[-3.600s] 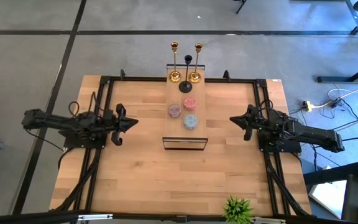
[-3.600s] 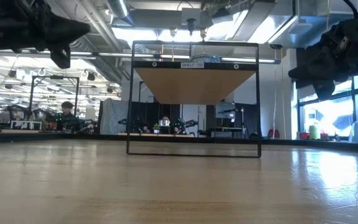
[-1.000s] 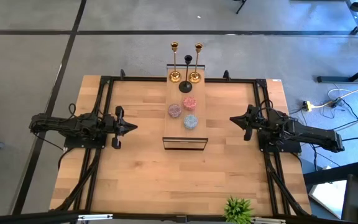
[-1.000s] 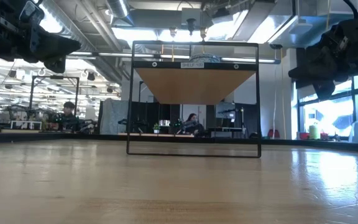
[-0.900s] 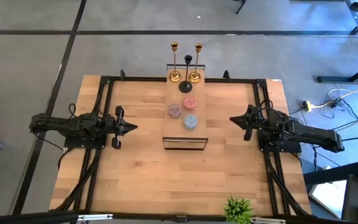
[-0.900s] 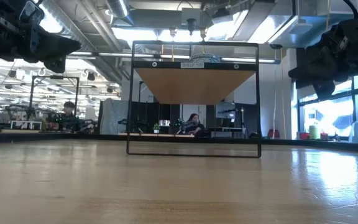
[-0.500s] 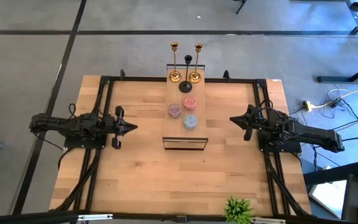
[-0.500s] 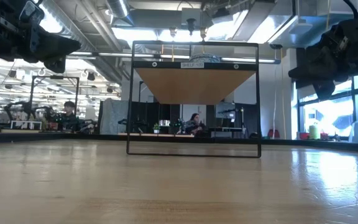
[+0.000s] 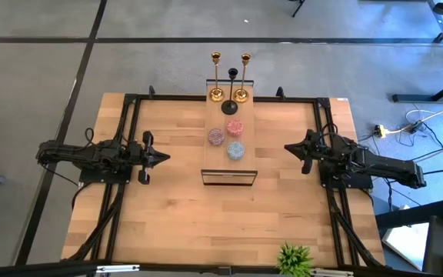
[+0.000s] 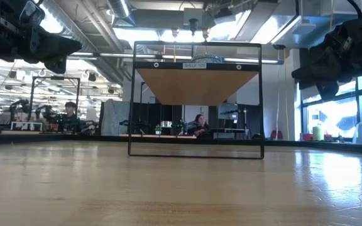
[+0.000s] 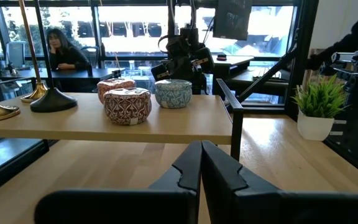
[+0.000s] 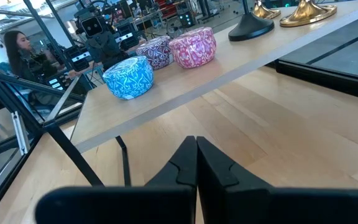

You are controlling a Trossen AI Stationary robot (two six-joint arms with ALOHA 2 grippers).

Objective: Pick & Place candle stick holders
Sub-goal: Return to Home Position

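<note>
Two matte-black jointed arms (image 9: 91, 154), looping cables (image 9: 91, 134) (left tool (image 11: 201, 146), right tool (image 12: 196, 140): paired angular fingers (image 11: 188, 169))

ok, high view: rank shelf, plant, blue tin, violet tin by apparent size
1. shelf
2. plant
3. blue tin and violet tin: look alike from above, not ranking them.

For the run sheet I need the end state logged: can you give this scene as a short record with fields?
shelf: raised wooden board in a black frame
gold candle holders: two, upright, at shelf's far end
black candle holder: upright, just in front of them
candle tins: three, mid-shelf
left end effector: shut, empty, left of shelf
right end effector: shut, empty, right of shelf
</note>
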